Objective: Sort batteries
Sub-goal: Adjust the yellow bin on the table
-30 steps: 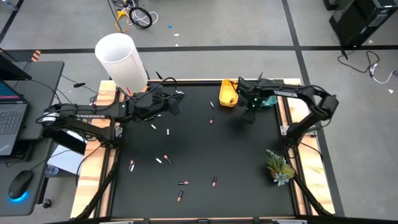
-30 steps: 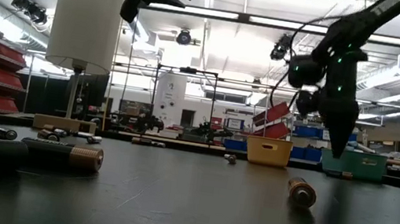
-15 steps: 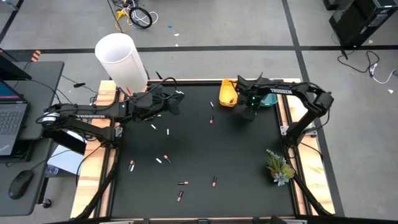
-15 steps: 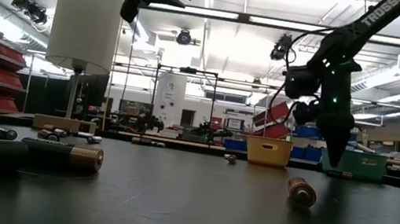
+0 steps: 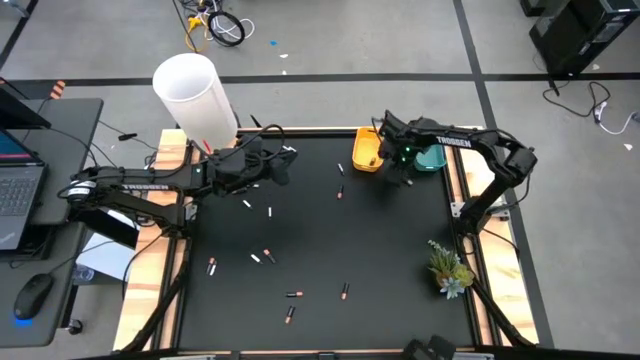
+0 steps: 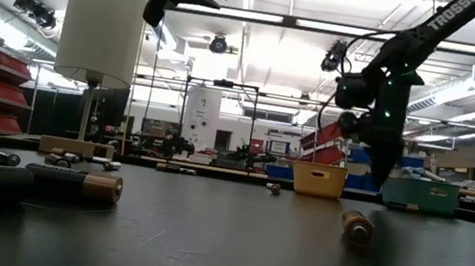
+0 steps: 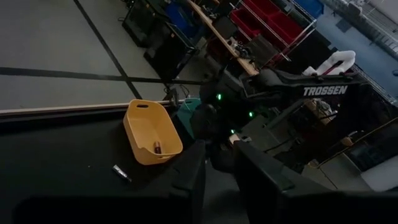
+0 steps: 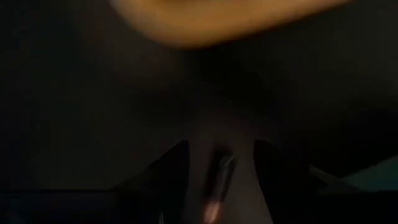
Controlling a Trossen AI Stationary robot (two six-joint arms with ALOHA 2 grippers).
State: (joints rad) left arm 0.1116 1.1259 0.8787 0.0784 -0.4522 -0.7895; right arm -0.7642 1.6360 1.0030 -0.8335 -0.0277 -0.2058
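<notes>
Black matting covers the table (image 5: 400, 260), and both arms are up at its far side. The white cylinder (image 5: 195, 98) stands at the far left corner, with the left gripper (image 5: 283, 165) held high just beside it over the mat; whether its fingers are parted or closed I cannot tell. Over on the right, the right gripper (image 5: 386, 152) hangs above the mat right next to the yellow tray (image 5: 366, 150), with the teal tray (image 5: 432, 159) just behind the arm. In the right wrist view, there it is: a battery (image 8: 217, 183) loose on the mat between the two open dark fingers (image 8: 171, 171), lying lengthwise, the yellow tray's rim blurred ahead of it. The left wrist view shows one battery already lying inside the yellow tray. The other batteries (image 5: 268, 256) are loose across the mat, a few near the left gripper, several towards the near middle, and a pair (image 5: 340, 190) close to the yellow tray. A small plant (image 5: 448, 268) sits at the right edge.
</notes>
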